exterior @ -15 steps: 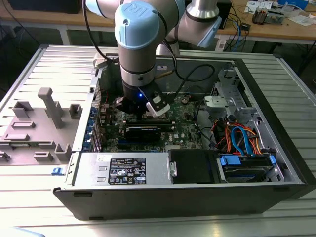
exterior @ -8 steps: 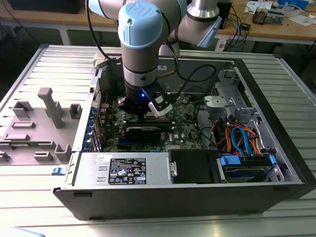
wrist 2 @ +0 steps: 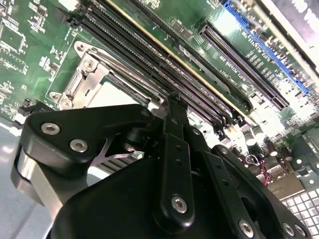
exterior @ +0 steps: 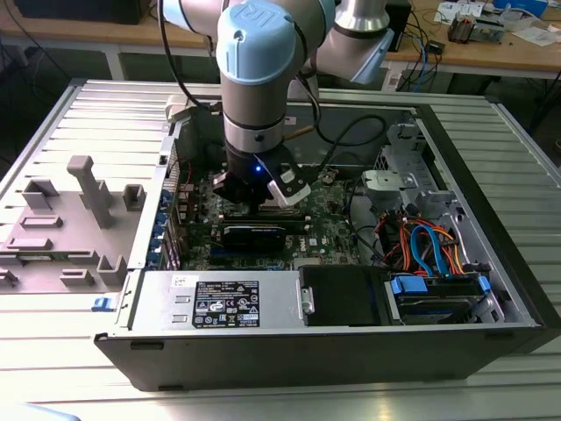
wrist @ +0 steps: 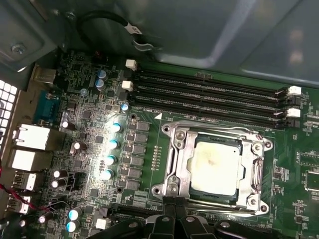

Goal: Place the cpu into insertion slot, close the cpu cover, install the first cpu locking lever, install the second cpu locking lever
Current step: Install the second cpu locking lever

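The cpu [wrist: 217,167], a dull silver square, lies flat in the insertion slot [wrist: 174,134] on the green board. Over it the cpu cover [wrist: 255,172] is down, its window framing the chip. A thin metal lever [wrist: 219,127] runs along the socket edge beside the memory slots. My gripper [wrist: 175,206] is shut, and nothing shows between its black fingers. Its tips hover at a corner of the socket, right beside memory slots. In the second wrist view the gripper [wrist 2: 172,104] hides much of the socket [wrist 2: 94,84]. In the exterior view the gripper [exterior: 259,206] reaches down into the open computer case.
Long black memory slots [wrist: 209,94] run beside the socket. A long black card [exterior: 254,235] lies just in front of the gripper, a power supply [exterior: 219,303] and drive bay with blue and orange cables [exterior: 434,263] nearer. A grey fixture [exterior: 79,219] stands outside the case at the exterior view's left.
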You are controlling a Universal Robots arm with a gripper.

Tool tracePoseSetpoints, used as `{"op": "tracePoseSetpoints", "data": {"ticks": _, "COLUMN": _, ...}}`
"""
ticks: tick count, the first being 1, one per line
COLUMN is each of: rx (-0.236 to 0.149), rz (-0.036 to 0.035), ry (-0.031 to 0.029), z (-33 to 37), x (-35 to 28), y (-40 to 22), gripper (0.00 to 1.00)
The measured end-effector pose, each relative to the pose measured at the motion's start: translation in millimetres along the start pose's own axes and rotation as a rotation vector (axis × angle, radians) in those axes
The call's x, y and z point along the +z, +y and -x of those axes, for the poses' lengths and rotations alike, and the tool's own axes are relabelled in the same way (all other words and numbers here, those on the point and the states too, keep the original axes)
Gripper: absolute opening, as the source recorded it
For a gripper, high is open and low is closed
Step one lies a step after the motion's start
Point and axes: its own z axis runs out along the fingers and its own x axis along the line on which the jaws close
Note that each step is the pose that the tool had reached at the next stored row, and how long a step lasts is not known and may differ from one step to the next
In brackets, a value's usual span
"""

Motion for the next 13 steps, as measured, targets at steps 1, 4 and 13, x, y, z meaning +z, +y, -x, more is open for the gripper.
{"op": "tracePoseSetpoints", "data": {"ticks": 1, "rx": 0.0, "rz": -0.0027, "ry": 0.0008, "z": 0.7, "x": -0.7, "y": 0.0, "gripper": 0.11}}
{"op": "tracePoseSetpoints", "data": {"ticks": 4, "rx": 0.0, "rz": -0.009, "ry": 0.002, "z": 1.6, "x": -5.4, "y": 0.6, "gripper": 0.11}}
{"op": "tracePoseSetpoints", "data": {"ticks": 13, "rx": 0.001, "rz": -0.0438, "ry": 0.0148, "z": 8.1, "x": -22.3, "y": 4.5, "gripper": 0.11}}
